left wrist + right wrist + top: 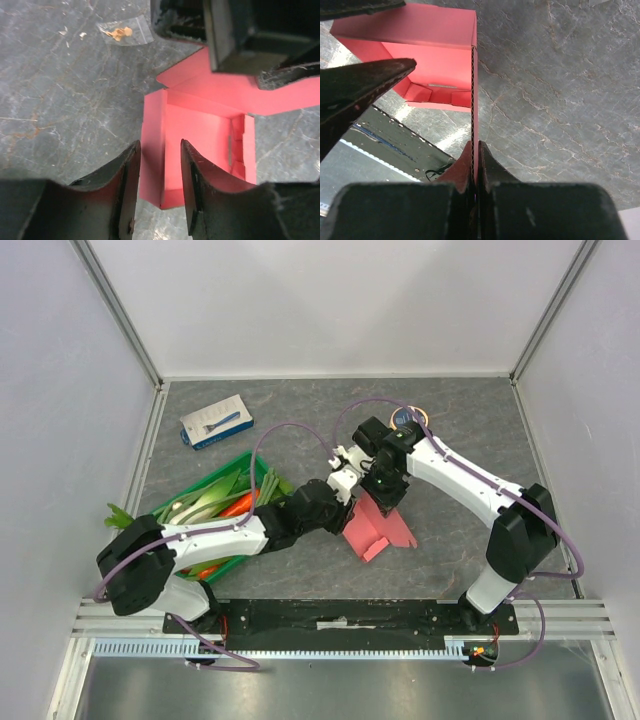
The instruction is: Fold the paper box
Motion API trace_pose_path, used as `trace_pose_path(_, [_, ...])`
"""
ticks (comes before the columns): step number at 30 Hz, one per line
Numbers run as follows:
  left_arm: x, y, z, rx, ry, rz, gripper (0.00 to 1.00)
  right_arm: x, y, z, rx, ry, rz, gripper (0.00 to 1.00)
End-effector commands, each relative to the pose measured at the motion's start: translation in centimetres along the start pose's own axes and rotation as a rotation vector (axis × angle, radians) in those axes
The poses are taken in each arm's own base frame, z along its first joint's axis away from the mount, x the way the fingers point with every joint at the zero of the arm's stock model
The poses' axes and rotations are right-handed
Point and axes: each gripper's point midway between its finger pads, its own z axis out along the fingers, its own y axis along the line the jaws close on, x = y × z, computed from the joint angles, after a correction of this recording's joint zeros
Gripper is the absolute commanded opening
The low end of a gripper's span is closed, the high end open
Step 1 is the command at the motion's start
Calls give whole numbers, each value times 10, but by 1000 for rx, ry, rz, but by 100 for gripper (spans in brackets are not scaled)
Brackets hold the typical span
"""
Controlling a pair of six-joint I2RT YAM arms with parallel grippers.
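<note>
Paper box [385, 532]: you find it pink and half-formed, open on top, held above the grey table [300, 410] about in the middle, in front of both arms.
Right gripper [475, 145]: closed tight on the top edge of one upright wall of the box; you see the card pinched between its fingertips.
Left gripper [160, 145]: its fingers stand apart, one on each side of another wall of the box; a gap shows on the inner side, so nothing is clamped.
Crate [200, 483]: green, with vegetables, left of the box, under the left arm.
Package [216, 421]: blue and white, flat, far left, well apart from the box.
Small bag [122, 32]: clear, something orange inside, lying on the table near the box.
</note>
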Motion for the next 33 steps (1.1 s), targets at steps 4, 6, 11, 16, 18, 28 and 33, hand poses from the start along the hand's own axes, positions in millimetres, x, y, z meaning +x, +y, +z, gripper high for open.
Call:
trace_pose_path(4, [-24,12,13,-155,-89,157,35,-9,7,-10,-32,-30,-25,0])
trace_pose_path(6, [-19,15,16,-188,-77,186,30,-10,6,-9,-26,-28,-15,1])
trace_pose_path(11, [-15,30,16,-311,-84,162,9,-25,-13,-18,105,-108,112,31])
trace_pose_path(16, [4,46,22,-422,-38,100,2,-22,-56,-41,299,-291,451,68])
trace_pose_path(18, [10,47,25,-439,-24,70,2,-17,-73,-55,385,-368,576,73])
trace_pose_path(28, [50,55,29,-522,83,-76,2,12,-36,-70,39,-797,832,83])
trace_pose_path(33, [54,44,30,-464,86,-185,2,13,-19,-40,-90,-830,797,73])
